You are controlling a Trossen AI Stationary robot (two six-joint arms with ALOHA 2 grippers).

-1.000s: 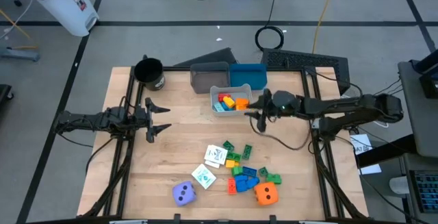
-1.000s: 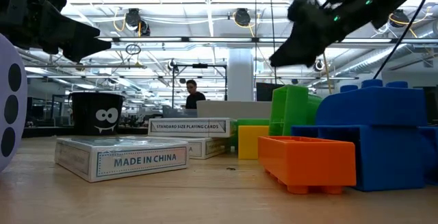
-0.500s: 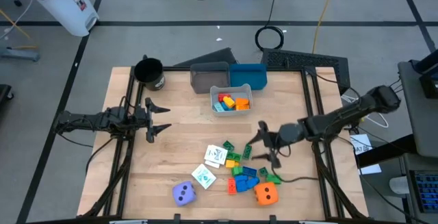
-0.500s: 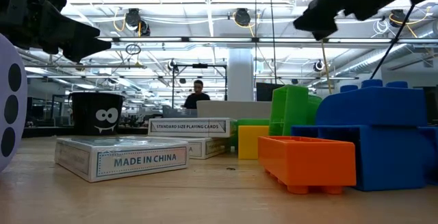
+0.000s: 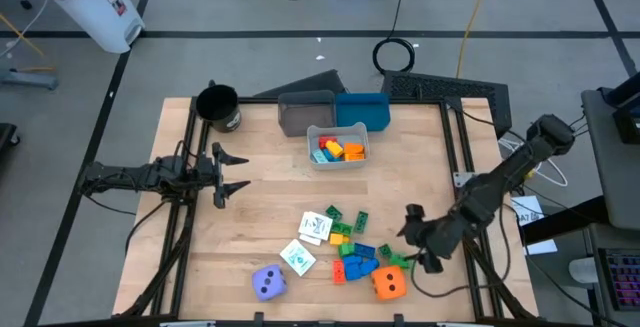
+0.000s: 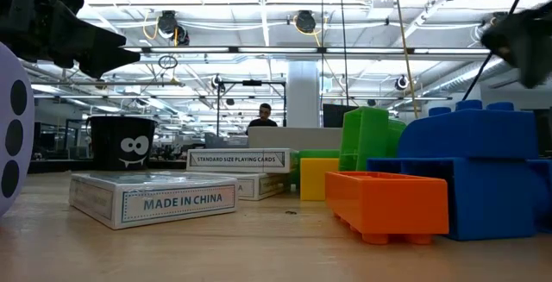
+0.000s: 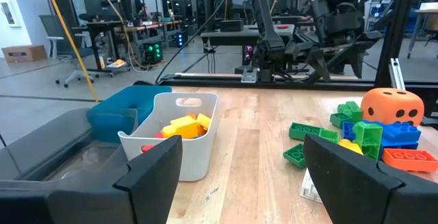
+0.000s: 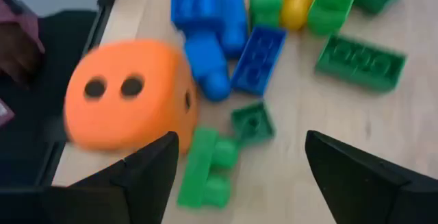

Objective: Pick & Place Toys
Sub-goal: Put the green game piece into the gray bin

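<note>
A pile of small blocks in green, blue, yellow, orange and red lies near the table's front edge. An orange die and a purple die rest beside it, with white cards nearby. My right gripper is open, low over the pile's right end. In its wrist view the fingers stand apart above green blocks next to the orange die. My left gripper is open and empty at the table's left.
A white bin holding several blocks stands at the back middle, with a grey bin and a blue bin behind it. A black cup stands at the back left. Bare wood lies between the left gripper and the pile.
My right gripper has swung from beside the white bin toward the table's near edge and right, and has come down at the right end of the block pile by the orange die. It has opened wider. The toys have not moved.
</note>
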